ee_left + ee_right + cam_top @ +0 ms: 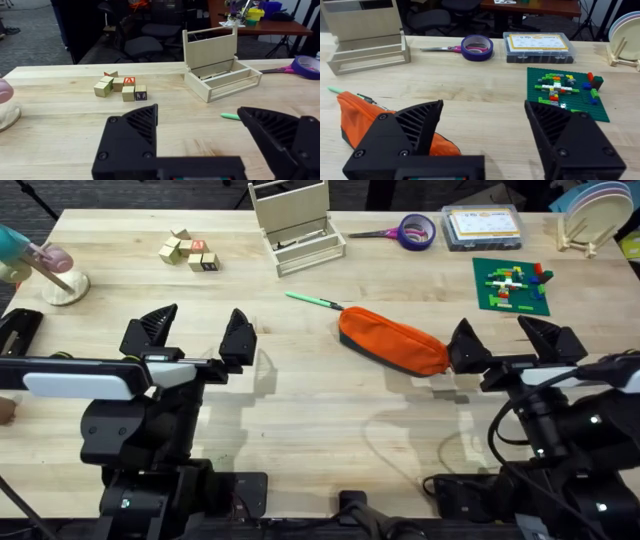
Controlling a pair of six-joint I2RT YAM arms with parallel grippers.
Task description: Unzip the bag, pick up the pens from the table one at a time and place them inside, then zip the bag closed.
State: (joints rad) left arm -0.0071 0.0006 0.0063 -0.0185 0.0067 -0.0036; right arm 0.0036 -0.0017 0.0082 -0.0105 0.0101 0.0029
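Note:
The orange bag lies slanted on the table right of centre, dark grey along its near side. A green pen lies just beyond the bag's left end. My left gripper stands open over bare wood, well to the left of the bag. My right gripper is open too, its left finger close to the bag's right end. The right wrist view shows the bag beside that finger, with the pen's green tip past it. In the left wrist view the pen pokes out near one finger.
A wooden caddy stands at the back centre, with wooden blocks to its left. Purple-handled scissors, a tape roll and a clear box sit at the back right. A green brick plate lies behind my right gripper.

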